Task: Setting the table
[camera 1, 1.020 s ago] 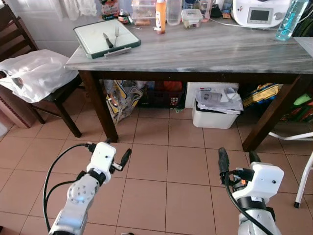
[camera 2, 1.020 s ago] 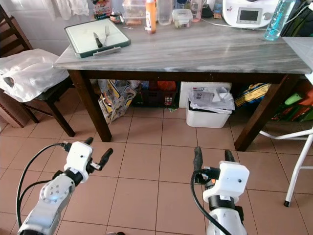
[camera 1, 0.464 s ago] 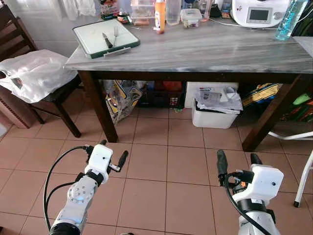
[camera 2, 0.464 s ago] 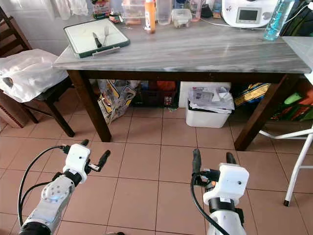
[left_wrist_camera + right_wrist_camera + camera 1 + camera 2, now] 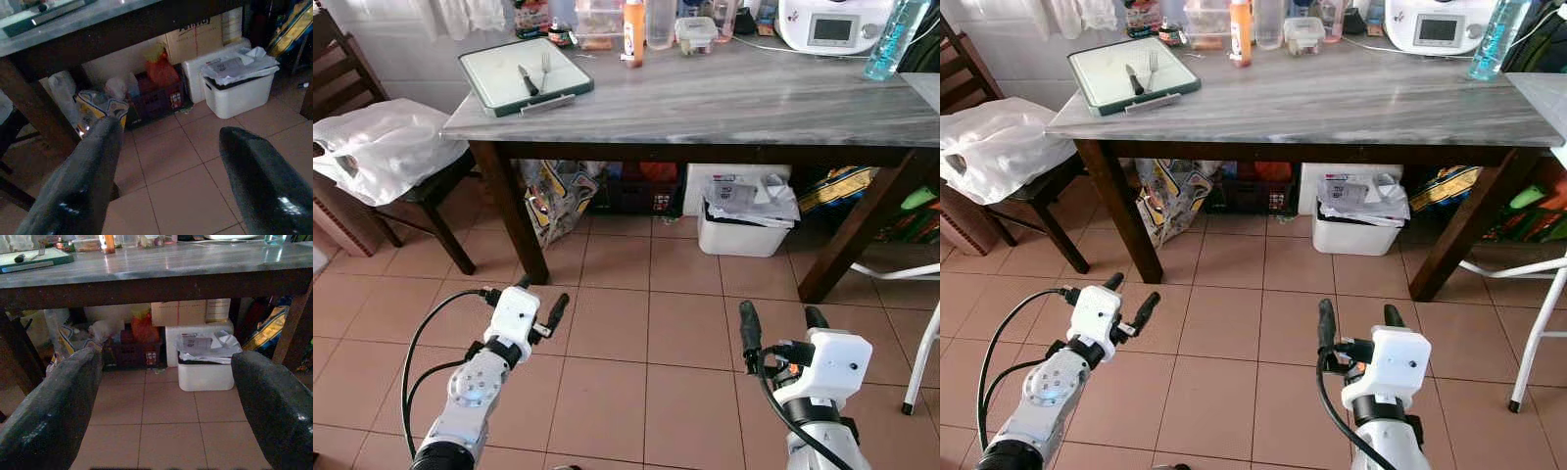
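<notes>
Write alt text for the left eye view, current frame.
Both robot arms are held at about table-top height over a tiled floor, left gripper and right gripper with fingers open and holding nothing, short of a grey-topped wooden table. On the table's far left corner sits a green-rimmed tray with a knife and fork.

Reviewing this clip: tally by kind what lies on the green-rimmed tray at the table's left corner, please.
Knife: 1
Fork: 1
Total: 2 pieces of cutlery, lying side by side on the tray.
</notes>
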You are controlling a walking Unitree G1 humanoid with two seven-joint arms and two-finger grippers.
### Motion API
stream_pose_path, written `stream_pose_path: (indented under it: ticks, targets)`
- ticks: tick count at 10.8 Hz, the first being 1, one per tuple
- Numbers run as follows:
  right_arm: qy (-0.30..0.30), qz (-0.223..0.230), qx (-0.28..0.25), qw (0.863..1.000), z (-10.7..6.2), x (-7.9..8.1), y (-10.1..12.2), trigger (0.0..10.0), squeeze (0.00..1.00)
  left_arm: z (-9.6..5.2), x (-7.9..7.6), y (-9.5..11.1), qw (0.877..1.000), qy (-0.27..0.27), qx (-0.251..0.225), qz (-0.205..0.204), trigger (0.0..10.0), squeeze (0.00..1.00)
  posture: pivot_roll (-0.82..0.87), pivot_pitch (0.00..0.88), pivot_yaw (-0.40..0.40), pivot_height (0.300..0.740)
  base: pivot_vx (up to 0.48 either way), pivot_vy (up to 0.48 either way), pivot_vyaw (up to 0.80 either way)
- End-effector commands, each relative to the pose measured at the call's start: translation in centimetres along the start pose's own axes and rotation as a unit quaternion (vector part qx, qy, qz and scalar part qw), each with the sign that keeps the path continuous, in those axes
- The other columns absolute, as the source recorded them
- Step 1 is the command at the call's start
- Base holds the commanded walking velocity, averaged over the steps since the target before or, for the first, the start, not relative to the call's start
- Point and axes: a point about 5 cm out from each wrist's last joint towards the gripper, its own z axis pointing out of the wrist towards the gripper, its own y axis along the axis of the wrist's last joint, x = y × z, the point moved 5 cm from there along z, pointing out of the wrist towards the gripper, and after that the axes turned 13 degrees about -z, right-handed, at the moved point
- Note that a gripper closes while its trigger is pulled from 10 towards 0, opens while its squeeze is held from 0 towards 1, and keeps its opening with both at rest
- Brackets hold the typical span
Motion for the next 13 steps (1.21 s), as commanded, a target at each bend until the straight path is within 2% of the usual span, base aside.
stream_pose_path:
  ticks: [1,2,3,4,5,6,13]
  targets:
    - [0.003,0.003,0.005,1.0,-0.1,0.0,-0.1,10.0,0.0,0.2,-0.3,0.9,1.0,-0.009,-0.015,0.008,0.0,0.0,0.08,0.106,0.033,0.74,0.0,0.0,0.0]
    - [0.003,0.004,0.005,1.0,-0.1,0.0,-0.1,10.0,0.0,0.3,-0.6,1.0,1.0,-0.012,-0.013,0.007,0.0,0.0,0.08,0.107,0.033,0.74,0.0,0.0,0.0]
    - [0.004,0.004,0.005,1.0,-0.2,0.1,-0.1,10.0,0.0,0.4,-0.8,0.8,1.0,-0.017,0.005,0.007,10.0,0.0,0.08,0.107,0.032,0.74,0.0,0.0,0.0]
    - [0.005,0.005,0.004,1.0,-0.2,0.1,-0.1,10.0,0.0,0.4,-1.2,1.2,1.0,-0.028,-0.006,-0.006,10.0,0.0,0.08,0.107,0.032,0.74,0.0,0.0,0.0]
    - [0.004,0.004,0.005,1.0,-0.1,0.1,-0.1,10.0,0.0,0.3,-1.2,2.1,0.999,-0.027,-0.027,0.005,0.0,0.0,0.08,0.105,0.033,0.74,0.0,0.0,0.0]
    - [0.003,0.004,0.005,1.0,-0.1,0.0,-0.2,10.0,0.0,0.2,-1.0,2.4,0.999,-0.017,-0.027,0.011,10.0,1.0,0.08,0.104,0.032,0.74,0.0,0.0,0.0]
    - [0.003,0.006,0.01,1.0,-0.4,0.1,-0.3,10.0,0.0,0.1,-1.8,3.9,1.0,-0.011,-0.017,0.001,10.0,1.0,0.07,0.11,0.036,0.74,0.0,0.0,0.0]
